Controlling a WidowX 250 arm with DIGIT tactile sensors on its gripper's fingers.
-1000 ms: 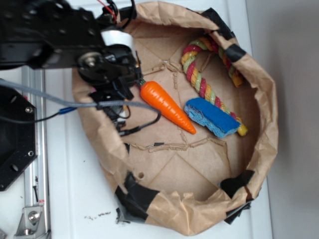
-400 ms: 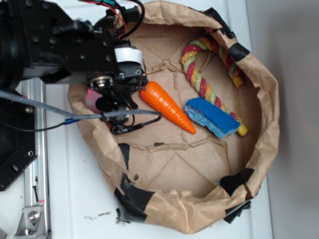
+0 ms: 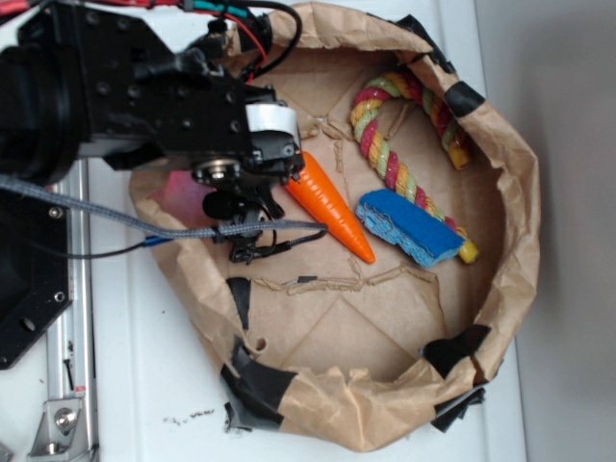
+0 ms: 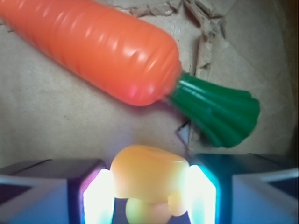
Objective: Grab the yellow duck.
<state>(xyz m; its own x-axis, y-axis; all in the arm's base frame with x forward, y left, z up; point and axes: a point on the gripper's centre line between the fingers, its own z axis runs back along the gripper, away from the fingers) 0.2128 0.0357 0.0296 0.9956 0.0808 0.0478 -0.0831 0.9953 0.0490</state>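
The yellow duck [image 4: 149,175] shows only in the wrist view, a small rounded yellow lump at the bottom centre, pressed between the two lit pads [image 4: 100,196]. My gripper [image 4: 149,198] is shut on it from both sides. Just beyond the duck lies the orange carrot [image 4: 98,51] with its green top [image 4: 217,112]. In the exterior view my gripper [image 3: 241,197] hangs under the black arm at the left inside of the paper bowl [image 3: 510,241], next to the carrot [image 3: 332,202]. There the arm hides the duck.
A twisted yellow-red-green rope [image 3: 395,159] curves along the bowl's far right side. A blue sponge [image 3: 409,226] lies beside the carrot's tip. The bowl's crumpled brown wall with black tape patches rings everything. A grey cable [image 3: 115,217] crosses the left rim.
The arm has shifted right and further over the bowl, now covering the carrot's green top in the exterior view. The carrot has turned a little, its thick end pushed to the right; the rope and sponge have stayed put.
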